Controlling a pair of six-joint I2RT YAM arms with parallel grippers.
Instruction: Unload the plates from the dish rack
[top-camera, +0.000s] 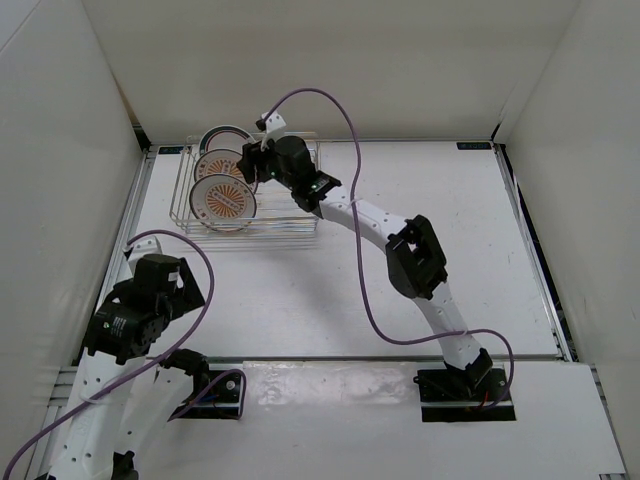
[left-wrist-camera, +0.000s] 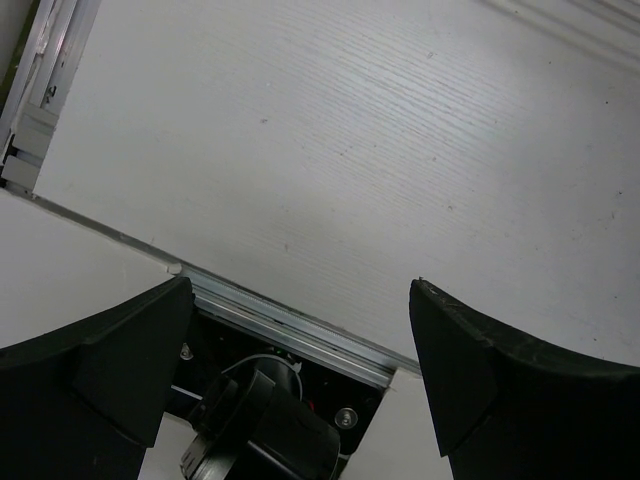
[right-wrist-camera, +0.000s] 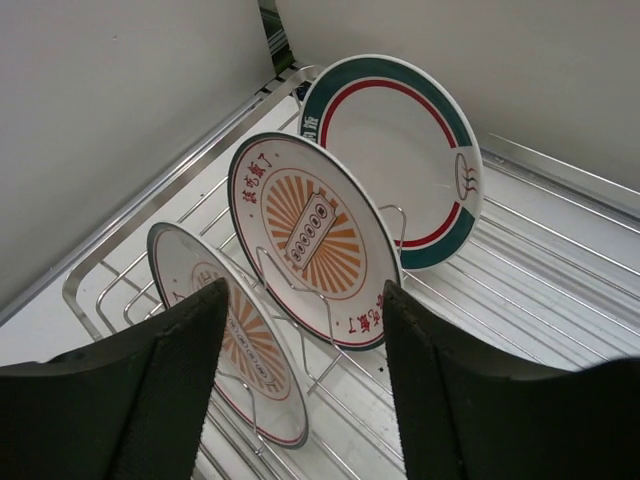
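Left arm: the left arm (top-camera: 140, 310) is folded up over its base at the near left corner of the tabletop (top-camera: 300, 300), well apart from the rack.
Left gripper: the left gripper (left-wrist-camera: 300, 285) is spread wide with nothing between the fingers. It looks down at bare tabletop and the metal rail by the base.
Right arm: the right arm (top-camera: 380, 225) stretches from its base at the near right, bends at the elbow, and reaches diagonally to the far left.
Right gripper: the right gripper (top-camera: 252, 163) hangs over the rack just to the right of the plates, level with the middle one. Its fingers are parted and hold nothing.
Dish rack: the dish rack (top-camera: 285, 212) sits at the far left of the tabletop, its long side running left to right.
Plates, layout: all three stand on edge between the wires at the rack's left end. They form a row running near to far, with patterned faces turned toward the near side and leaning back slightly.
Nearest plate: the front sunburst plate (right-wrist-camera: 262, 360) shows low in the gap between the right gripper's (right-wrist-camera: 305, 300) fingers.
Middle plate: the second sunburst plate (right-wrist-camera: 310, 240) stands just behind it, ahead of the fingertips.
Farthest plate: the green-rimmed plate (right-wrist-camera: 400, 150) stands last, near the rack's back rim.
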